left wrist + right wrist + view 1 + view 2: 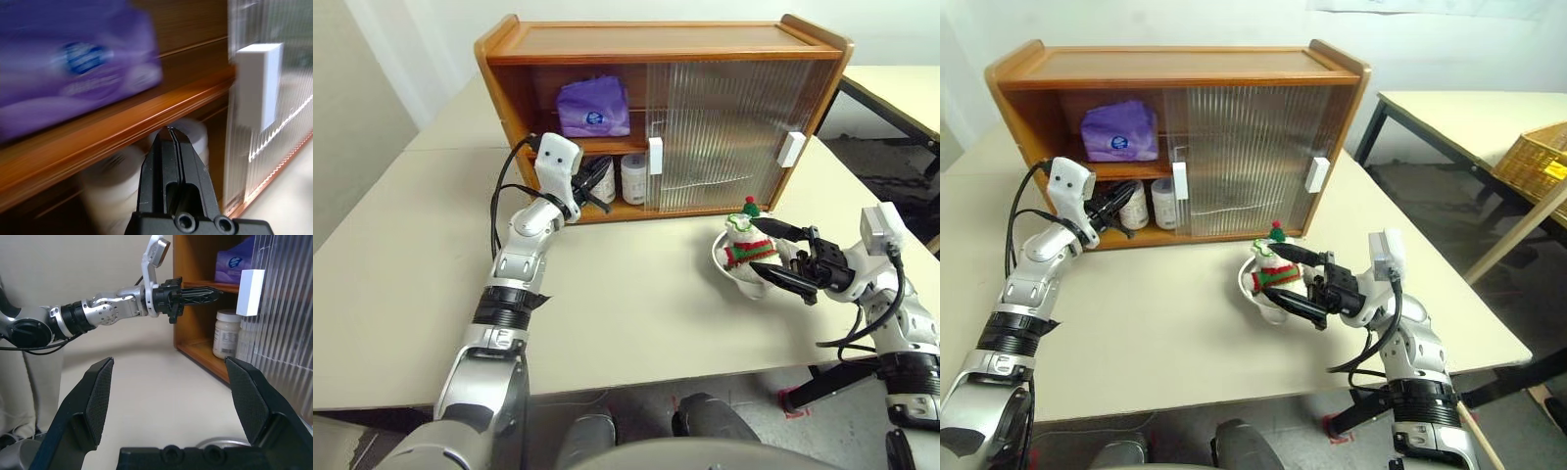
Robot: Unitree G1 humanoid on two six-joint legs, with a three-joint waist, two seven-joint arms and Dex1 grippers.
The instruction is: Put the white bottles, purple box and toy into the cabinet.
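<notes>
The toy (747, 238) is the one thing not yet in the cabinet (656, 44). It stands upright in a shallow bowl (729, 264) on the table (636, 304), on the right and nearer than the cabinet. The right hand (781, 257) is spread wide and grasps nothing; its fingers lie level and point left, one on the far side of the toy and one on the near side. So the toy lies between and below its fingers, and this arm is plainly the nearer one. The left hand (597, 184) is clenched and empty at the cabinet's open left half. There the purple box (594, 106) sits on the shelf and both white bottles (1151, 204) stand below it.
</notes>
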